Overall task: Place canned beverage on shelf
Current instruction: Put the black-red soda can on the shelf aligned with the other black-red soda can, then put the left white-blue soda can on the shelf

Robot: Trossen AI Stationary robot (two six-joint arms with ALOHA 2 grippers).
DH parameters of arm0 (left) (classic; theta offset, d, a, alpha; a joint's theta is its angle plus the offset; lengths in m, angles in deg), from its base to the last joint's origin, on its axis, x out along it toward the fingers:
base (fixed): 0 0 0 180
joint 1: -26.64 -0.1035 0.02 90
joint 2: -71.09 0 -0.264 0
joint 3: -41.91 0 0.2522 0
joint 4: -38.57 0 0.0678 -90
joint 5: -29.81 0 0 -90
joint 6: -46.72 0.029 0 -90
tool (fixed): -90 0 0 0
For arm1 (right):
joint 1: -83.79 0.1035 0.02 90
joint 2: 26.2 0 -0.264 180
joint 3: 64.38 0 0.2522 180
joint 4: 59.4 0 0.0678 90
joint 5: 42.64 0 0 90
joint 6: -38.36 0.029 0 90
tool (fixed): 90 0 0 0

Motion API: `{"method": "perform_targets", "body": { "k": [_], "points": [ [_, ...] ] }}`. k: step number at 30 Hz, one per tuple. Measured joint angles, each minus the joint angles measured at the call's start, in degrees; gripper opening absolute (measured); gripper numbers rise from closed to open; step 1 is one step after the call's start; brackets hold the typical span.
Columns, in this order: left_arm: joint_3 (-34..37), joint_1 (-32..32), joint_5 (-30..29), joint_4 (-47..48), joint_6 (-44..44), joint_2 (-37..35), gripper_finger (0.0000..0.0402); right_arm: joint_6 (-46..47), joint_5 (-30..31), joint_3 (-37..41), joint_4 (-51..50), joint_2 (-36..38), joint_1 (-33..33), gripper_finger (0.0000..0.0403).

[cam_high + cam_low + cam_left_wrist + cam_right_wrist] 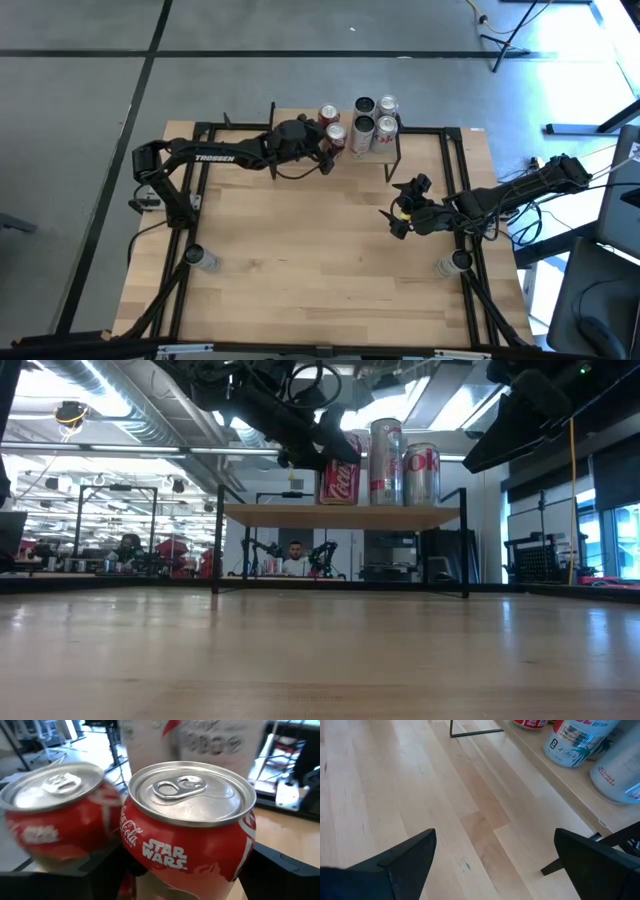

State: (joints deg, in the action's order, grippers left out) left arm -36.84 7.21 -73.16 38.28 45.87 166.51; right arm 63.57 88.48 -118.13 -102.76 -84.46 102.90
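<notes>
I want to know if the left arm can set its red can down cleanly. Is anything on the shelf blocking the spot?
The left gripper holds the red can at the shelf, at its end of the can row. Another red can stands close alongside, with silver cans beyond; whether the spot beneath is free cannot be seen.

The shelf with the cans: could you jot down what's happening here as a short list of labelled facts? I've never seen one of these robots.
Shelf: light-wood board on thin black legs at the table's far edge
Cans on shelf: six by the high view, two red, the rest silver or dark-topped
Left gripper: at the shelf, around a red Star Wars can
Right gripper: open, empty, above bare table near the shelf
Background: a person sits far behind the table
</notes>
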Motion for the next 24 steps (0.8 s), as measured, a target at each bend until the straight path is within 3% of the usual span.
{"method": "perform_targets", "body": {
  "k": [6, 15, 24],
  "points": [
    [0.0, -0.3, -1.5, 1.1, -0.5, 0.0, 0.0317, 0.0, 0.0, 0.0, 0.0, 0.0, 0.0, 0.039],
    [0.0, -0.3, -1.1, 0.8, -1.1, 0.0, 0.0365, -0.2, 0.0, 0.0, 1.0, 0.0, 0.0, 0.039],
    [-1.2, 0.2, -1.1, 0.2, -0.1, -3.8, 0.0368, -0.2, -0.2, 0.0, 1.2, 0.0, 0.0, 0.039]
  ]
}}
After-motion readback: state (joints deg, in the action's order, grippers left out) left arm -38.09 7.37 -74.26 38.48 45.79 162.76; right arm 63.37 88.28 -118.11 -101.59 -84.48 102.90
